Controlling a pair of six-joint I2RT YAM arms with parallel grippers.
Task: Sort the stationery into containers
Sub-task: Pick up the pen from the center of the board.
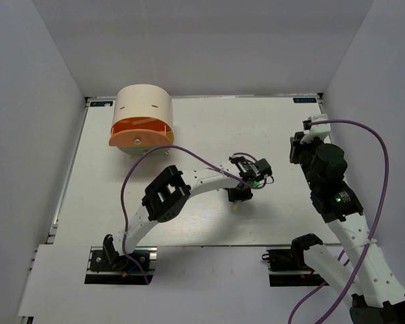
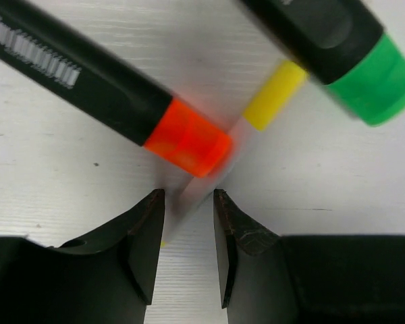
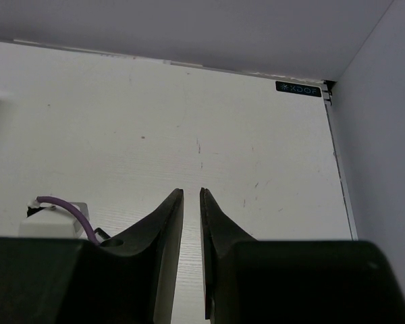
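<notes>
In the left wrist view, a black highlighter with an orange cap [image 2: 115,94] and one with a green cap [image 2: 351,54] lie on the table. A thin cream stick with a yellow tip [image 2: 273,94] runs diagonally down between the jaws. My left gripper [image 2: 189,196] is part open around its blurred lower end. In the top view this gripper [image 1: 237,197] is at the table's middle. The cream cylindrical box [image 1: 143,104] with its orange drawer [image 1: 140,135] stands at the far left. My right gripper [image 1: 298,145] [image 3: 191,191] is shut and empty at the right.
White walls enclose the table on the left, back and right. The right wrist view shows bare table up to the far right corner [image 3: 324,91]. The left arm's purple cable [image 1: 189,156] loops over the table's middle.
</notes>
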